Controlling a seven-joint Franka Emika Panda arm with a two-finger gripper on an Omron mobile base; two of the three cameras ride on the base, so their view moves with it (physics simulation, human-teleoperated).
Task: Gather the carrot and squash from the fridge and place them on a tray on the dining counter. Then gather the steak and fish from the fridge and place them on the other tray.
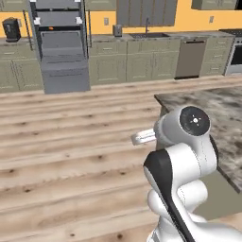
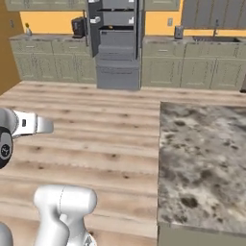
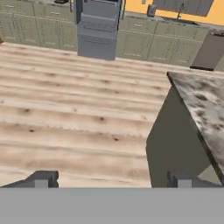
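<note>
Fingers (image 3: 41, 179) wide apart, fridge (image 3: 98, 28) far ahead

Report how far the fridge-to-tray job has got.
Nothing looks done: the stone counter beside the robot shows no food on the part in view. Nothing is in hand: the tool is open and holds nothing, over the wood floor. The open fridge stands far across the room; all four fetches remain.

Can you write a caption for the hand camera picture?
Open claw hangs over the wood floor, facing the open fridge and a marble counter corner.
</note>
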